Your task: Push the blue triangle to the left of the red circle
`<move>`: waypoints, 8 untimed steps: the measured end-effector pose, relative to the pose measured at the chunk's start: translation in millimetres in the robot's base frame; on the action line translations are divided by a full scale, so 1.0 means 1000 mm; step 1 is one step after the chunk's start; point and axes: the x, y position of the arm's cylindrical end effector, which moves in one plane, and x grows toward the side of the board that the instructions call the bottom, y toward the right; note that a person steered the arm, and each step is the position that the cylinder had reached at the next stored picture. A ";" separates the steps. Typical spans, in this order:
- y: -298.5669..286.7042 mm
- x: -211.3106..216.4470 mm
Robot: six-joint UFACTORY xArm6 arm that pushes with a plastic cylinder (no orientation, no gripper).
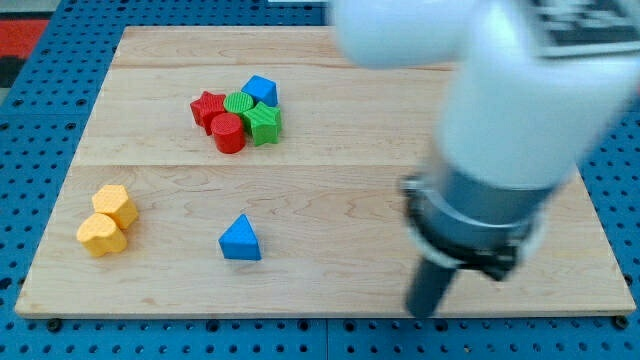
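Currently, camera view only:

- Board [330, 190]: pale wood, lying on a blue pegboard [40, 130] that shows around its edges.
- Arm [510, 110]: large, white and grey, blurred, filling the right of the frame from the top down.
- My tip [426, 312]: end of a dark rod at lower right of the frame, near the board's bottom edge. It carries nothing and touches no block; it has no jaws to be wide or narrow.
- Blue triangle [240, 239]: alone at lower centre-left of the frame, well apart from my tip, which stands to its right.
- Red circle [228, 132]: upper centre-left, at the lower edge of a tight cluster, well above the blue triangle.
- Red star [208, 107]: left end of the cluster, touching the red circle.
- Green circle [240, 103]: middle of the cluster, just above the red circle.
- Green star [264, 124]: right of the red circle, touching it.
- Blue block [261, 90]: top right of the cluster; shape unclear.
- Two yellow blocks, upper [116, 204] and lower [101, 235]: far left of the frame, touching each other, well left of the blue triangle.
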 end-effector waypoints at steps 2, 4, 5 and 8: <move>-0.127 -0.025; -0.167 -0.095; -0.147 -0.103; -0.223 -0.153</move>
